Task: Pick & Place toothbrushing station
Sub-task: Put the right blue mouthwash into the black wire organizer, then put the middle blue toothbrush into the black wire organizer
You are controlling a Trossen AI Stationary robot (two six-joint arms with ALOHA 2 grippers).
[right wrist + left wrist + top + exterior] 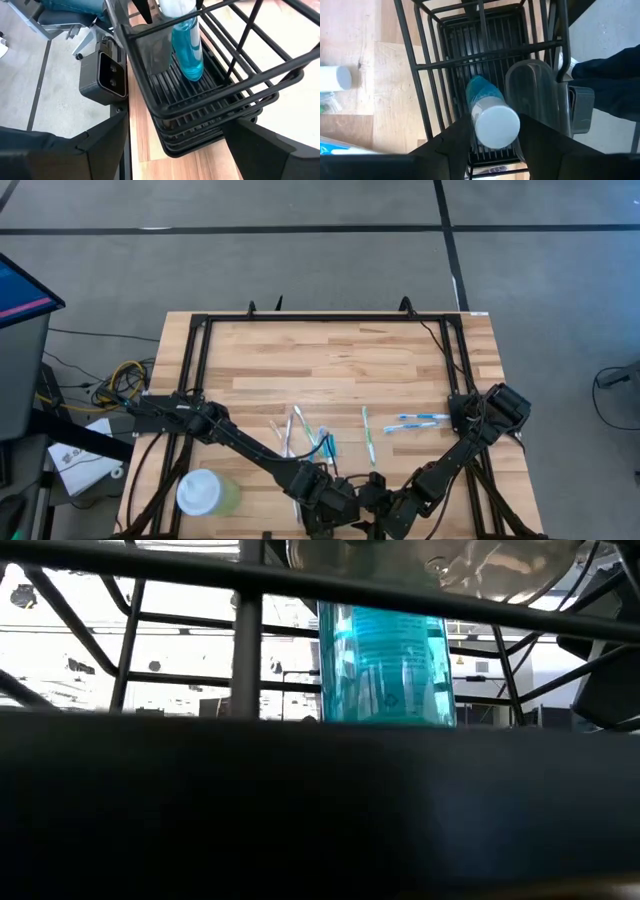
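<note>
The toothbrushing station's black wire holder [485,30] stands at the table's near edge, between my two grippers. A teal tube [187,47] with a white cap reaches down into it, and my left gripper [495,127] is shut on the tube from above. A smoky clear cup [535,95] stands in the holder beside the tube. My right gripper [175,150] is open, with one finger on either side of the holder's end [200,135]. Several toothbrushes [300,430] lie flat on the table beyond, and two blue-and-white toothbrushes lie farther right. My left gripper pinches the tube's white cap [479,127] between its two fingers. The fingers come steeply from above. The tube hangs tilted below them inside the holder. Its lower end [192,74] is just over the slatted floor; whether it rests there I cannot tell. My right gripper straddles the holder's end, and I cannot tell whether its fingers touch the wire.
A pale green cup with a white round lid [205,492] stands near the table's front left corner. A black frame [320,318] runs along the table's far edge and down both sides. A grey camera box [105,75] sits at the near edge beside the holder.
</note>
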